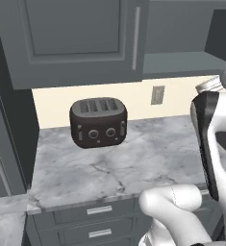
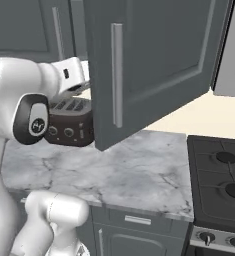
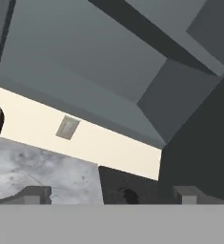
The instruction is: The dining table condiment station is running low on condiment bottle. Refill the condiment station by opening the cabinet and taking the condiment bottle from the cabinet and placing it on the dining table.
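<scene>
Left base view: marble worktop [image 1: 133, 163] carrying a dark four-slot toaster [image 1: 98, 122] at its far left, against a cream wall with a grey outlet plate [image 1: 157, 94]. Above hangs the cabinet [image 1: 76, 38], its left door shut with a long silver bar handle [image 1: 136, 38]; to the right the cabinet interior stands exposed, its shelf [image 1: 182, 62] bare where it shows. Drawers [image 1: 99, 221] with short horizontal handles sit below the worktop edge.

Right base view: the cabinet's right door [image 2: 149, 65] swung open toward the camera, hiding the interior; its vertical handle [image 2: 117, 75] faces out. A black stove [image 2: 219, 190] with burners and knobs stands right of the worktop. The white arm reaches from the left behind the door edge, above the toaster.

Hand view: looks from cabinet height at the open cabinet's interior, the outlet plate and the open door's dark edge.

Gripper [image 3: 111, 195]: pale finger tips [image 3: 35, 194] at the bottom; jaws spread fully wide, holding nothing, touching nothing.

Condiment bottle: its place cannot be told from these views.
</scene>
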